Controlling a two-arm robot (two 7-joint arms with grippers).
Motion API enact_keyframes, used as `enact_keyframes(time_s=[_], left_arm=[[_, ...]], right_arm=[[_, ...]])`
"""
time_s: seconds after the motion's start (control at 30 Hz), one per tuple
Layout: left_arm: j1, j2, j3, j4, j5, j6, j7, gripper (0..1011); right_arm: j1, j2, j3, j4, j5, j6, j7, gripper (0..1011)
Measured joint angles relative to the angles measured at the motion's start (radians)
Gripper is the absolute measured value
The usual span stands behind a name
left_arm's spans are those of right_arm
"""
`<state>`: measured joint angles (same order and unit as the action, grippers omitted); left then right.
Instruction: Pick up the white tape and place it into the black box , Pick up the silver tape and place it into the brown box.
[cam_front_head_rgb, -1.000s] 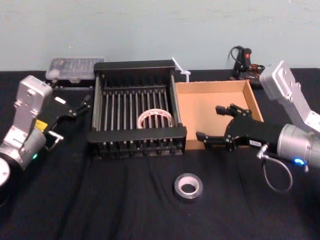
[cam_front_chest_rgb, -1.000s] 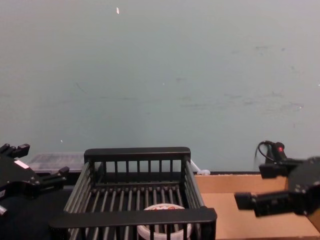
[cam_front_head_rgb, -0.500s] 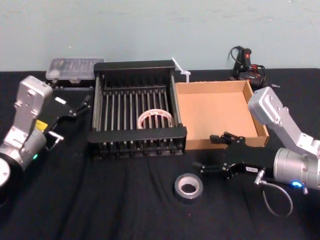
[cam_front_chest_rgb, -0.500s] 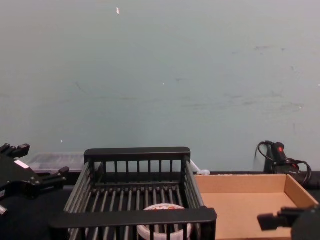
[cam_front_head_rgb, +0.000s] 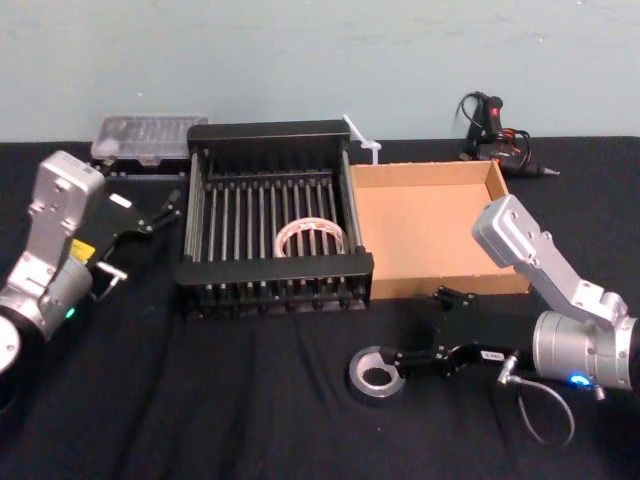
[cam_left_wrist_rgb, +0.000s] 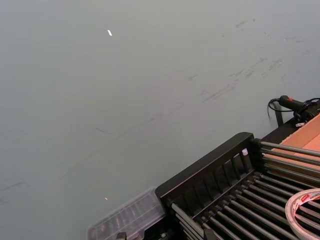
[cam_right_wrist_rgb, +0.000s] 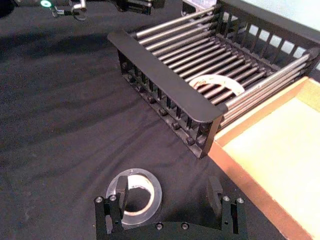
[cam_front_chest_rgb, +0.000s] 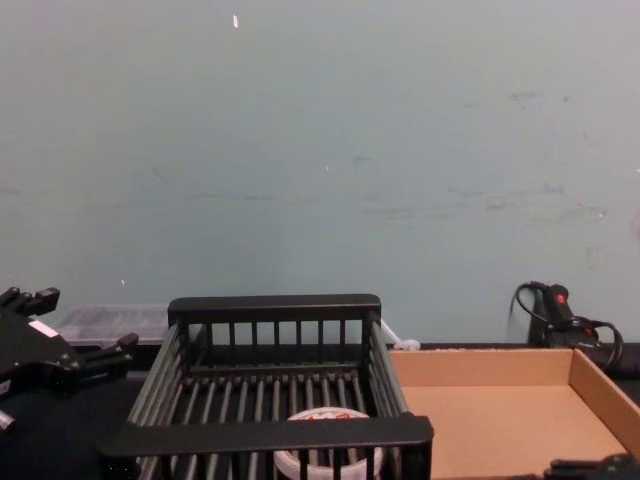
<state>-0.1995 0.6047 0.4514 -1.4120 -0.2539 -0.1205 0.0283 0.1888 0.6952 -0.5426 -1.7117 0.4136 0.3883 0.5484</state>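
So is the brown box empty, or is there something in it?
Empty. The brown box shows only bare cardboard floor in the head view. The silver tape lies flat on the black cloth in front of it, at the right gripper.

Silver arm links, black pincers, grey looped cable, blue-green lights.

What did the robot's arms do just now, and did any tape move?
The right claw dropped from over the brown box to the silver tape, open, one finger above its rim. The left claw, both tapes and white tape in the black box stayed put.
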Motion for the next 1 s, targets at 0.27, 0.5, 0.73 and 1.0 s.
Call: enact_keyframes(time_s=[0.27, 0.5, 0.73, 1.0], left_arm=[[0.0, 0.0, 0.0, 0.0, 0.0, 0.0, 0.0, 1001], [0.0, 0.0, 0.0, 0.0, 0.0, 0.0, 0.0, 1001], [0.0, 0.0, 0.0, 0.0, 0.0, 0.0, 0.0, 1001], [0.0, 0.0, 0.0, 0.0, 0.0, 0.0, 0.0, 1001]], right_arm=[[0.019, -0.021, -0.02, 0.043, -0.014, 0.008, -0.004, 1002], [0.034, -0.043, -0.032, 0.081, -0.02, 0.009, -0.004, 1002], [0.049, -0.059, -0.045, 0.11, -0.029, 0.012, 0.002, 1000], [0.06, -0.065, -0.057, 0.123, -0.038, 0.015, 0.012, 1002]])
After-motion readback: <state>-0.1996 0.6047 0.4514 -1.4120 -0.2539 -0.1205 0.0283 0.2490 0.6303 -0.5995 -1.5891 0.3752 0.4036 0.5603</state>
